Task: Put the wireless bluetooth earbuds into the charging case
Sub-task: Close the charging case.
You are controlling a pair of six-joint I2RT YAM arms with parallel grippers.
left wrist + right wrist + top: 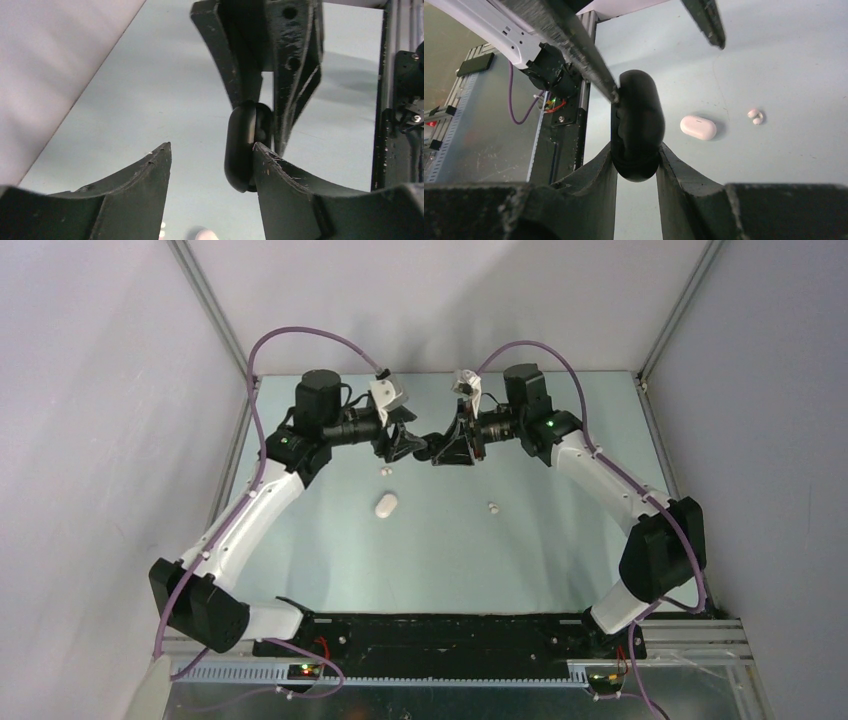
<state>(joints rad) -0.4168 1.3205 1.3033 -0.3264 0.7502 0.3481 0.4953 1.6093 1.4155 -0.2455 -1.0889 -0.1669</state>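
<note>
My right claw (pixel 636 152) is closed partway on the black charging case (pixel 636 120), pinching its flat sides and holding it in the air above the white case (pixel 698 127). My left claw (pixel 212 147) gapes wide and grips nothing, with one finger (pixel 290 185) touching the black case. The white case lies on the tabletop (pixel 784 75), and two white earbuds (pixel 755 116) lie just beside it.

Top external: high, from 6 o'clock, facing down on table (pixel 450 550).
Wrist views: close, opposed; share black case (pixel 638 125), mid-frame.
</note>
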